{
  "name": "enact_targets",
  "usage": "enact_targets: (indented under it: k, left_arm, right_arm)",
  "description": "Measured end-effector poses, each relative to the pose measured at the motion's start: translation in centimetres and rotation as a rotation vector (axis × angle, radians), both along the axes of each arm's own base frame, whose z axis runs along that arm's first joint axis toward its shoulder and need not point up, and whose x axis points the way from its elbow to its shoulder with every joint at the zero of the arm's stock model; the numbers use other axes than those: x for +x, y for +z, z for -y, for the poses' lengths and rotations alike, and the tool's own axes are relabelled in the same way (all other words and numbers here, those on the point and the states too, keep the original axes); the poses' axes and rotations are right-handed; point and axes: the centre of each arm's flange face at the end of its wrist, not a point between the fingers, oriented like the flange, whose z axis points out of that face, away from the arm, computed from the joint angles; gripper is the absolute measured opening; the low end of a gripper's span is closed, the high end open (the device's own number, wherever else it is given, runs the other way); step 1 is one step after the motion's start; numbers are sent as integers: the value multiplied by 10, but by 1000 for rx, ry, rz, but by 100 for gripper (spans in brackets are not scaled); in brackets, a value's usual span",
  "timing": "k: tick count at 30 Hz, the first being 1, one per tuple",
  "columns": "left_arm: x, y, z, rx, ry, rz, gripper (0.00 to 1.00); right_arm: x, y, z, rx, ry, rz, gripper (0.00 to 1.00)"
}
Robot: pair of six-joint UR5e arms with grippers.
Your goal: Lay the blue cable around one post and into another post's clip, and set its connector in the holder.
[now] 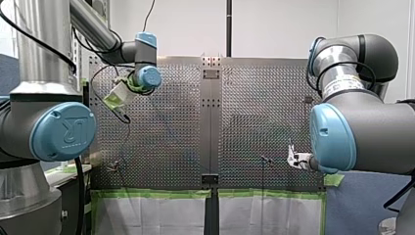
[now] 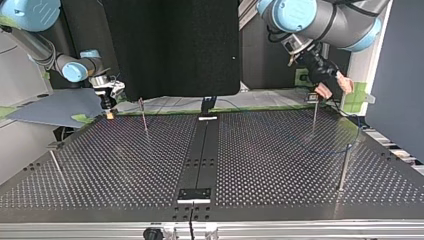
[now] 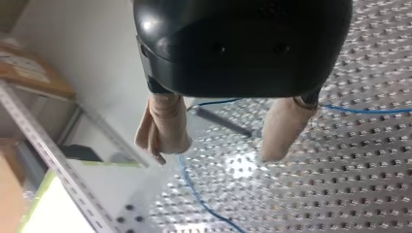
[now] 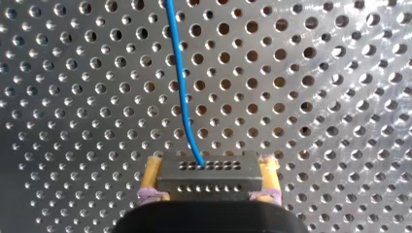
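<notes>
Connector [image 4: 206, 174] between right fingers [image 4: 151, 177]

The one mark I can read: "UR" on my left arm.
Front view, and there it is: the big blue joint cap [image 1: 63, 132] on my left arm [image 1: 39, 49] carries the letters "UR" in pale relief, sitting tilted on its round face. Over on my right arm [image 1: 372, 122], a white label [image 1: 342, 87] wraps the silver section, with dark print on it that is too small to make out. In the left wrist view, a brown box [image 3: 29, 73] past the table's edge shows a paler label, too blurred to read.
</notes>
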Motion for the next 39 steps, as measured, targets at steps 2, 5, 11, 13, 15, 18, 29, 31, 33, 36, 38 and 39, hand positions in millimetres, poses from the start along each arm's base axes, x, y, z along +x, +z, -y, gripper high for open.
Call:
enact_targets:
  k: [2, 5, 11, 13, 15, 18, 29, 31, 33, 36, 38, 39]
  left_arm:
    - [-2, 5, -2, -4, 4, 11, 100]
    - [-5, 14, -4, -11, 1, 34, 100]
    - [-6, 34, -9, -33, -22, 104, 100]
    - [-7, 42, -11, -43, -34, 134, 100]
    - [-8, 49, -14, -52, -46, 159, 100]
    - [-5, 51, -16, -58, -62, 168, 100]
    - [11, 36, -20, -36, -119, 122, 100]
    - [17, 31, -21, -34, -129, 111, 100]
    - [21, 30, -25, -33, -134, 112, 100]
    - [25, 32, -32, -31, -137, 121, 100]
    - [28, 33, -36, -29, -138, 124, 100]
    - [29, 34, -40, -27, -138, 124, 100]
  right_arm:
    - [0, 0, 0, 0, 0, 0, 0]
    - [0, 0, 0, 1, 0, 0, 0]
    - [1, 0, 0, 2, 1, 0, 0]
    - [1, 0, -1, 2, 2, 0, 0]
    - [1, 0, -1, 2, 2, 0, 0]
    - [1, 0, -1, 2, 2, 0, 0]
    - [1, 0, 0, -2, 2, 0, 0]
    - [1, 0, 0, -2, 2, 0, 0]
    - [1, -1, 0, -2, 2, 0, 0]
    - [1, -1, 0, -1, 2, 0, 0]
    - [1, -1, 0, -1, 3, 0, 0]
    - [2, -1, 0, -2, 3, 0, 0]
